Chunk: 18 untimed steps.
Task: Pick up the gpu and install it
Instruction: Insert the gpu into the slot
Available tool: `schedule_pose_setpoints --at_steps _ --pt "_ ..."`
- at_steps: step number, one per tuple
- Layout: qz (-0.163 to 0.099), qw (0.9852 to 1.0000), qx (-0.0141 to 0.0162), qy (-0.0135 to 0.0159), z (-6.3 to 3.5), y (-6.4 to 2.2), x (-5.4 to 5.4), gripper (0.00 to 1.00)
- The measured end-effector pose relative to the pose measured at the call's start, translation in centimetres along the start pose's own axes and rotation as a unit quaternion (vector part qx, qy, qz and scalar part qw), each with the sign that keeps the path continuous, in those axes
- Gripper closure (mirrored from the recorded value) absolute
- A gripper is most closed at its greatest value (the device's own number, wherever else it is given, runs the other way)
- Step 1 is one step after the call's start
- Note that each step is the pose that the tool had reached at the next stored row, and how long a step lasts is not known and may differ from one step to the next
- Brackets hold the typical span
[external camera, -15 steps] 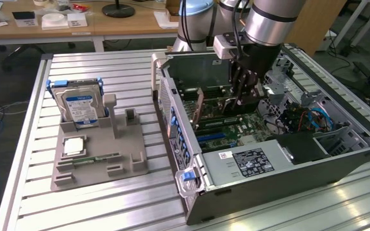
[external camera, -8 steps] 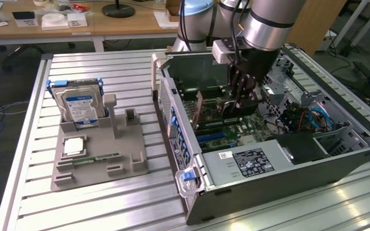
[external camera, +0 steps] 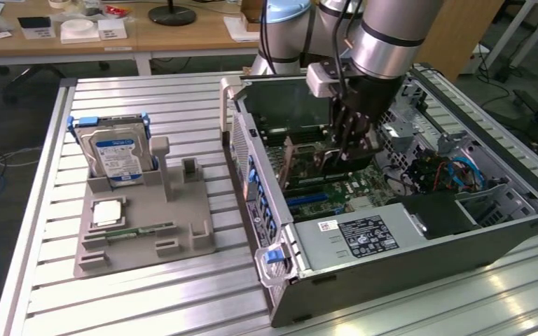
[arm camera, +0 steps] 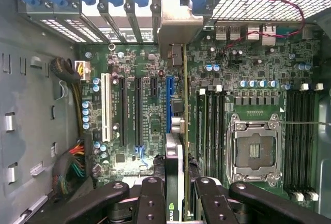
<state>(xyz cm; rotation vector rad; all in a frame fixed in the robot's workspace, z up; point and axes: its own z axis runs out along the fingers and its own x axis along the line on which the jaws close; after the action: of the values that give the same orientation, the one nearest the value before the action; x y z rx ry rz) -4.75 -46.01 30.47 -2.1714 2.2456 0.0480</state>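
end effector [arm camera: 175, 203] pinching gpu [arm camera: 174, 151] | thin green board edge-on, silver bracket | over motherboard [arm camera: 258, 74]

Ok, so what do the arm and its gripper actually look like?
The arm is a silver-grey metal tube with a pale blue joint cap and black cables running along it. A white box sits at the wrist. The gripper is black, its fingers jointed links with round pivot pins.

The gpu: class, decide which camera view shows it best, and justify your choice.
The wrist view. There the gpu runs edge-on from the gripper, shut on it, to its silver bracket at the rear slots, over the motherboard. In the exterior view a dark part of it hangs below the gripper inside the computer case.
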Motion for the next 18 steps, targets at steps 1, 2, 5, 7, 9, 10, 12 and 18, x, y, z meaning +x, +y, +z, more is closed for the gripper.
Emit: schedule_pose_setpoints --at_steps 1,2,5,7,9,10,12,18 --pt "0.000 1.0000 0.0000 0.0000 0.09 0.02 0.0 0.73" --pt "0.000 1.0000 0.0000 0.0000 0.20 0.04 0.0 0.73" --pt "-0.001 1.0000 0.0000 0.0000 0.58 0.09 0.1 0.73" --pt "-0.001 1.0000 0.0000 0.0000 0.77 0.16 0.1 0.73" --pt "-0.001 1.0000 0.0000 0.0000 0.87 0.19 0.1 0.73" --pt "-0.001 1.0000 0.0000 0.0000 0.93 0.21 0.1 0.73" --pt "-0.001 1.0000 0.0000 0.0000 1.19 0.28 0.1 0.73" --pt "-0.001 1.0000 -0.0001 0.0001 1.57 0.36 0.1 0.73"
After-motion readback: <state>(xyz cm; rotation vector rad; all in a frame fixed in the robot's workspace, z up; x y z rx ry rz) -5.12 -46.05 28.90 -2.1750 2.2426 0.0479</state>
